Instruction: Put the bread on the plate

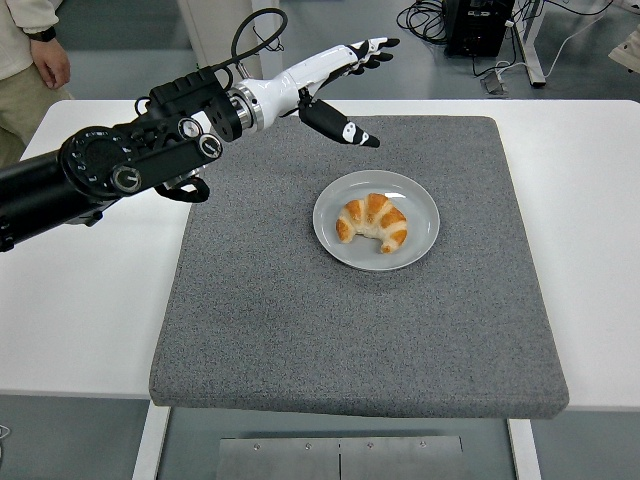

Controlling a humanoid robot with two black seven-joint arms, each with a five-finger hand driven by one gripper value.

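Bread (373, 222) lies on the plate (423, 198), below and to the right of the empty left hand (335, 85) with fingers spread, so placing looks done and only pulling clear remains.

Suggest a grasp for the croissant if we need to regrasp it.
Probably pinch the croissant across its thick arched middle, coming from straight above. It lies flat on the plate with both tips curling toward the near edge, so the middle is the bulkiest part.
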